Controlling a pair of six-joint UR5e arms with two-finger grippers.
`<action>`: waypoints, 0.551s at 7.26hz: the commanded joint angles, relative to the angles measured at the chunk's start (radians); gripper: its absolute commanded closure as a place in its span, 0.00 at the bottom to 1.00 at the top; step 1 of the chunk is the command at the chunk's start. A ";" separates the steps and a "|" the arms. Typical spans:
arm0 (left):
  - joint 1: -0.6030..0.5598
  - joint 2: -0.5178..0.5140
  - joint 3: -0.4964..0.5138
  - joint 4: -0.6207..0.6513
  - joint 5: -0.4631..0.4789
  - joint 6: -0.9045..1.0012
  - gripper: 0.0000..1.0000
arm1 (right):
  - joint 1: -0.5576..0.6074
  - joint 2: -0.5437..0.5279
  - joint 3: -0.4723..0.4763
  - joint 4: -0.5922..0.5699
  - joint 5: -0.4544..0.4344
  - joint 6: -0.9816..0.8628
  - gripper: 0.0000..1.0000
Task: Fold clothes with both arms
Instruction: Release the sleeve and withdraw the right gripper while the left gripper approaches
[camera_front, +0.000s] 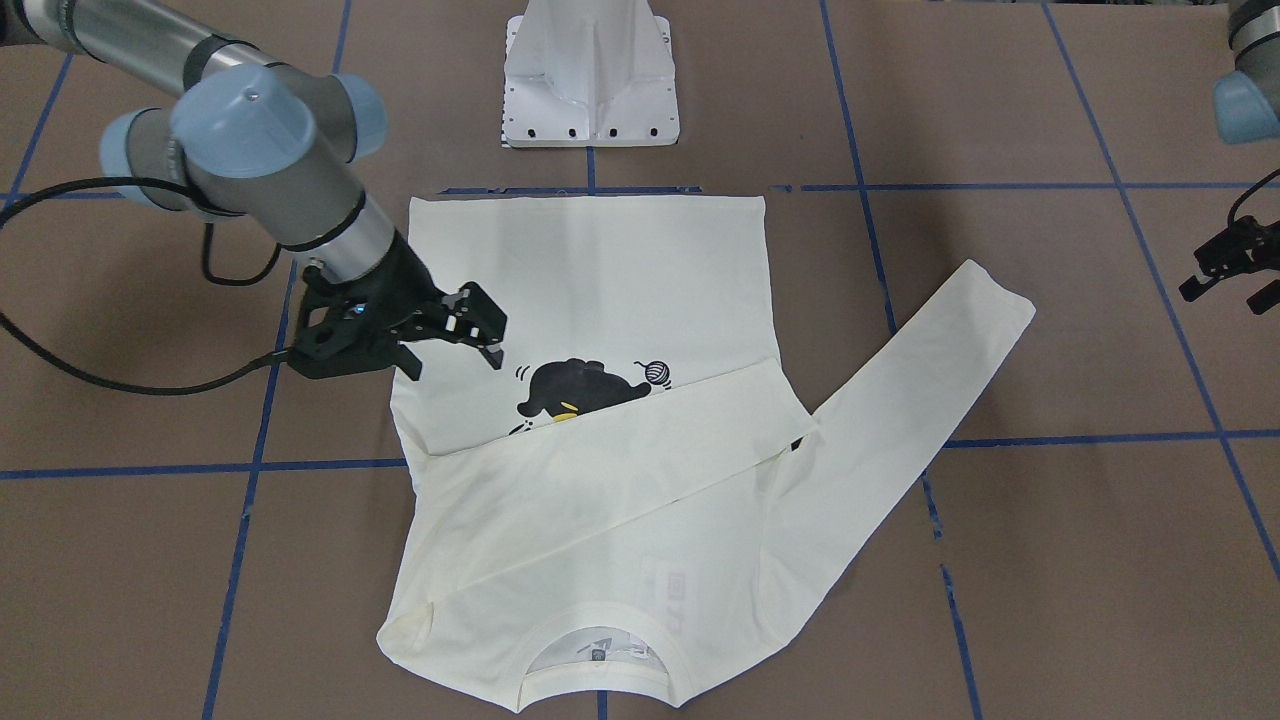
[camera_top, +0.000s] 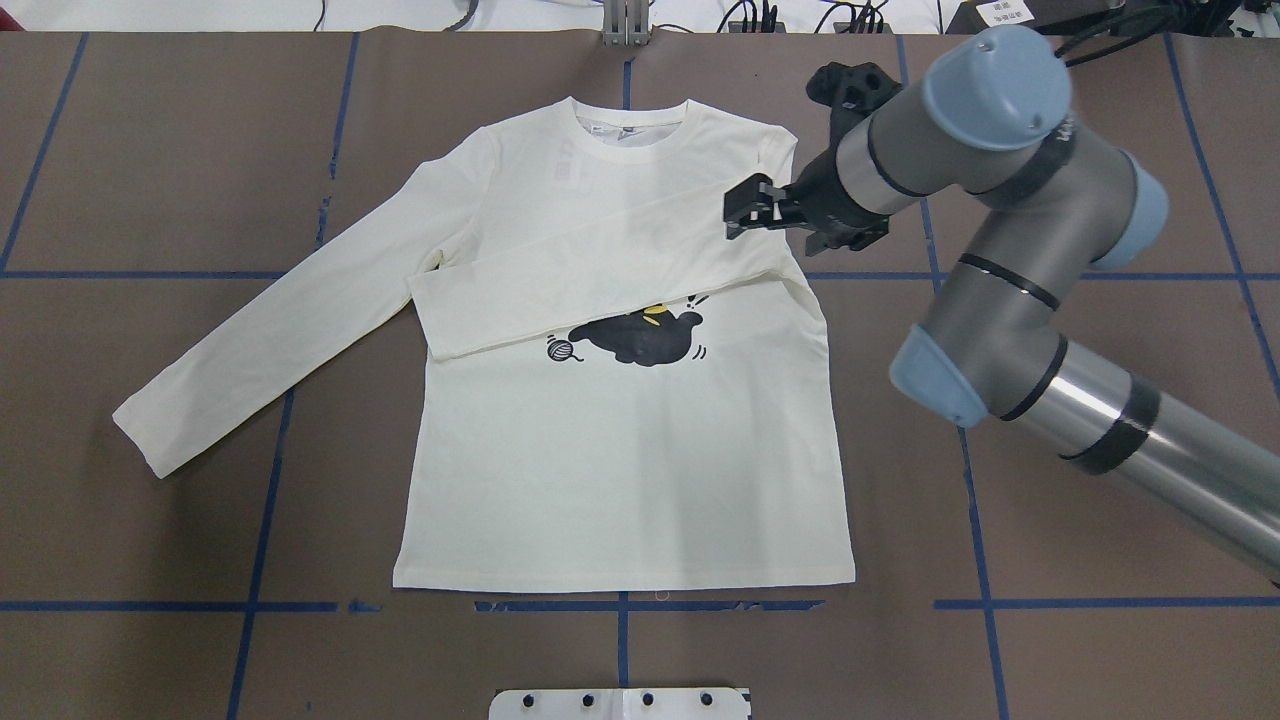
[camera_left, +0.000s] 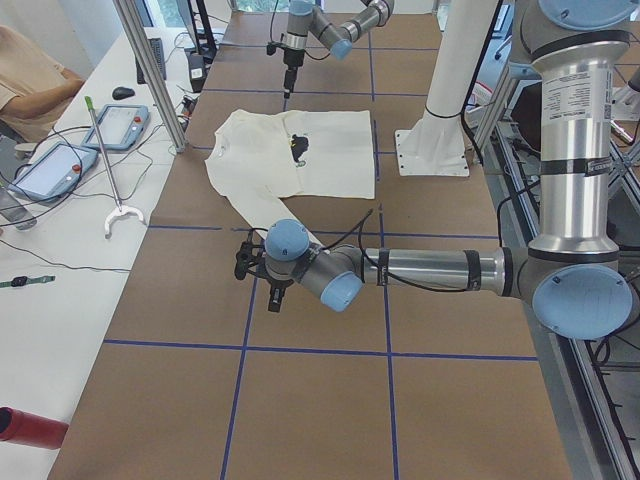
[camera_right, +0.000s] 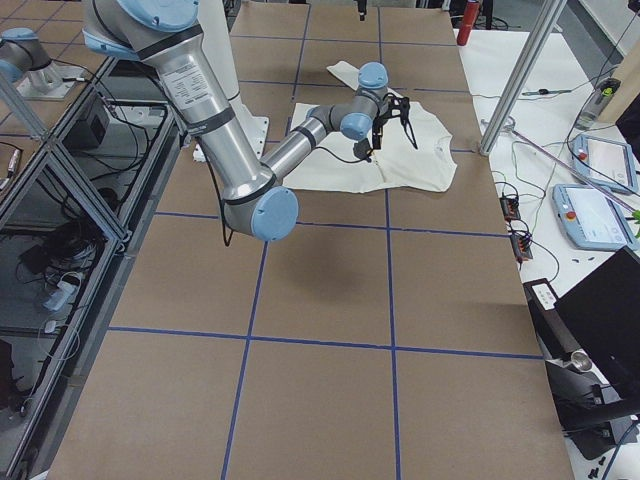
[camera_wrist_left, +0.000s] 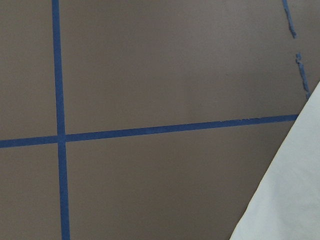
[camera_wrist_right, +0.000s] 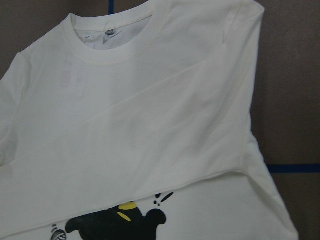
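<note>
The cream-white T-shirt (camera_top: 620, 470) lies flat and front up on the brown table, collar away from the robot. One sleeve (camera_top: 600, 270) is folded across the chest above the black cat print (camera_top: 640, 338). The other sleeve (camera_top: 280, 330) stretches out flat toward the robot's left. My right gripper (camera_top: 745, 210) hovers over the shirt's right side, open and empty; it also shows in the front-facing view (camera_front: 455, 345). My left gripper (camera_front: 1222, 295) is open and empty over bare table beyond the outstretched sleeve (camera_front: 900, 390). The left wrist view shows only the table and a sleeve edge (camera_wrist_left: 290, 200).
The white pedestal base (camera_front: 590, 80) stands at the table's robot side, close to the shirt's hem. Blue tape lines (camera_top: 140, 272) grid the brown table. A side bench with tablets (camera_left: 120, 125) and a grabber tool (camera_left: 110, 170) runs along the operators' side.
</note>
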 joint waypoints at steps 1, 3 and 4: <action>0.116 0.001 0.015 -0.066 0.023 -0.107 0.01 | 0.126 -0.160 0.039 0.001 0.091 -0.227 0.01; 0.187 -0.002 0.018 -0.100 0.034 -0.201 0.05 | 0.171 -0.202 0.038 0.001 0.139 -0.308 0.00; 0.204 -0.002 0.018 -0.097 0.057 -0.207 0.10 | 0.168 -0.194 0.030 0.001 0.136 -0.308 0.01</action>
